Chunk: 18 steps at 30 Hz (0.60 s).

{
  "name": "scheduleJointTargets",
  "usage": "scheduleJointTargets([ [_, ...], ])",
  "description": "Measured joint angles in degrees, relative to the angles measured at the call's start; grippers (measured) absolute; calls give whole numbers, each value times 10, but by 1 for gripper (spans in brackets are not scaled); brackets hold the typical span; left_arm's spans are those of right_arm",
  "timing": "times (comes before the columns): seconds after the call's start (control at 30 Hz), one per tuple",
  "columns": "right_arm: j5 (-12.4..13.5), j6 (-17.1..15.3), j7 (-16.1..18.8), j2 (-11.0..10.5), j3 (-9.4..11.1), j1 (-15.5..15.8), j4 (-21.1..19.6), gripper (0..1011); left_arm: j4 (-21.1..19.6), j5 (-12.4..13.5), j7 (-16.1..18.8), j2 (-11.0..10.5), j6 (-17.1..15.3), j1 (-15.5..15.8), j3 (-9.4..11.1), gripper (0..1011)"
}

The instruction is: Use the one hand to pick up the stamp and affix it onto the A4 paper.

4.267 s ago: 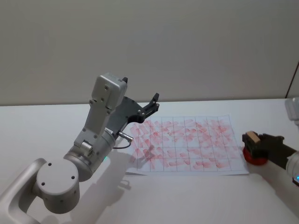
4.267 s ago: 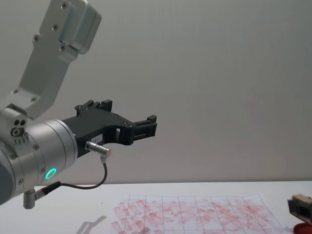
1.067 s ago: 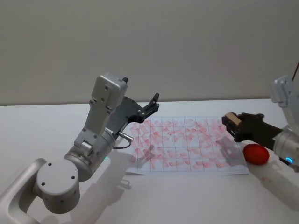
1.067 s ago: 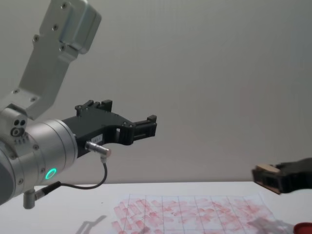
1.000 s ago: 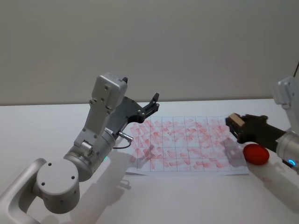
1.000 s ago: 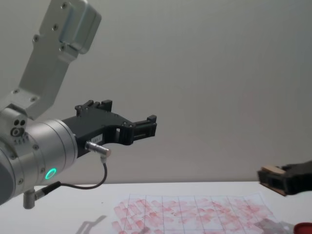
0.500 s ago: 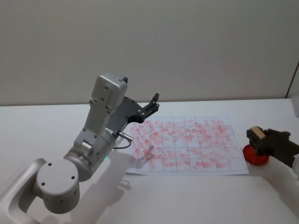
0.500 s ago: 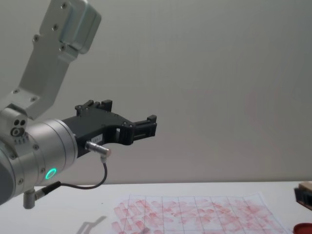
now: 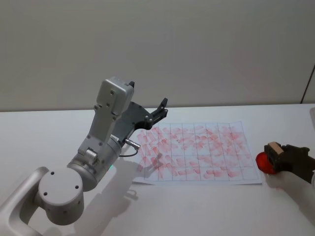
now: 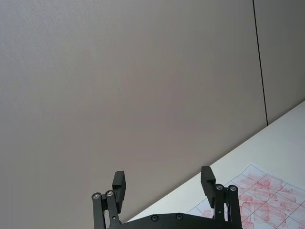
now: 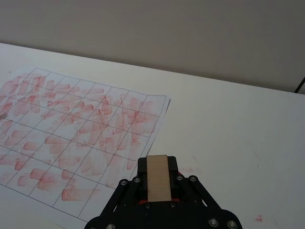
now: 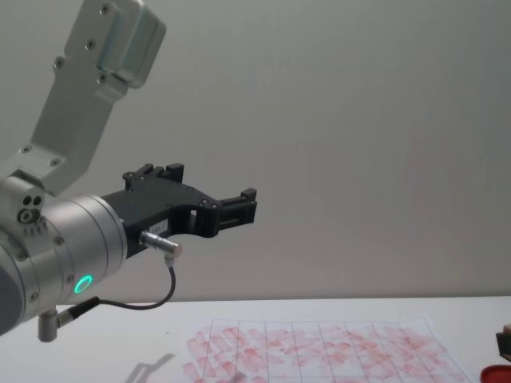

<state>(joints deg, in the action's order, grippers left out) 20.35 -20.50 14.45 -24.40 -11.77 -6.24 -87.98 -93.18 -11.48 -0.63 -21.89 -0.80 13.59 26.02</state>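
Right gripper (image 9: 273, 152) pinching stamp (image 9: 273, 148) over red disc (image 9: 263, 163) near bench's right edge; left gripper (image 10: 164, 183) raised, fingers spread.

The right claw (image 9: 276, 153) covers most of the red disc (image 9: 263, 162) beside the paper (image 9: 197, 152), and the stamp (image 11: 157, 177) hides its own inked face from the wrist camera. In the chest view the disc (image 12: 497, 374) is cut off at the corner.
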Motion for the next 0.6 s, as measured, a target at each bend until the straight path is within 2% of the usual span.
scheduleJointTargets([
  [0.43,-15,-4,18,6,-3,-23,29,227,0,0,0,0,0,0,0,1001],
  [0.6,-18,-5,22,8,-4,-27,35,405,0,0,0,0,0,0,0,1001],
])
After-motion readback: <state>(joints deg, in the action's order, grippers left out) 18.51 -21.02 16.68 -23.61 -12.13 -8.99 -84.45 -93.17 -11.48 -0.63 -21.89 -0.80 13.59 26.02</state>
